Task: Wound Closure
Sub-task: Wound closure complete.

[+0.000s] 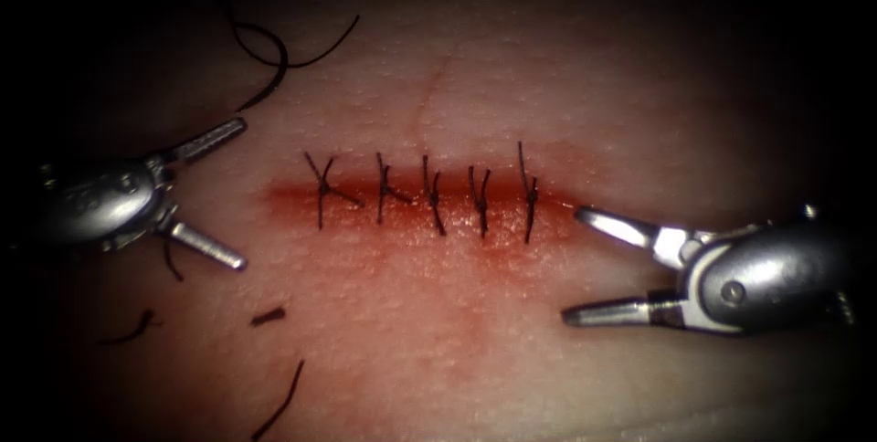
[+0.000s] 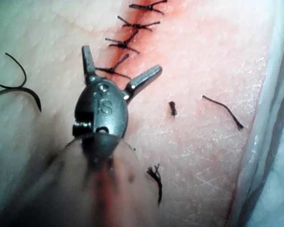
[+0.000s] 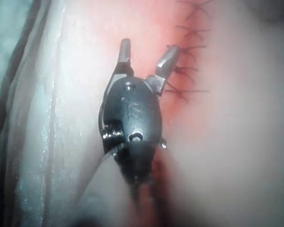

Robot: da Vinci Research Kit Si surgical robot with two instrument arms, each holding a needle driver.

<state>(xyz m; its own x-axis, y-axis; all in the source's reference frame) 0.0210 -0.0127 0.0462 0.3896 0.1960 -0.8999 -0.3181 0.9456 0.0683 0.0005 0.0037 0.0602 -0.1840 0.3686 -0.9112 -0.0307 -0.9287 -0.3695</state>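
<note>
A curved needle lies at top left, and five stitches [image 1: 429, 191] close the cut [image 1: 420, 200] between both spread, empty tools: left tool [image 1: 219, 194], right tool [image 1: 577, 264]. Three cut thread ends [image 1: 268, 316] lie below the left tool.

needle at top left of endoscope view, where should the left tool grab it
Probably on the curve of the needle near the left tool, coming from below: it lies free on the tissue just beyond the upper jaw, and both jaws are open and empty.
</note>
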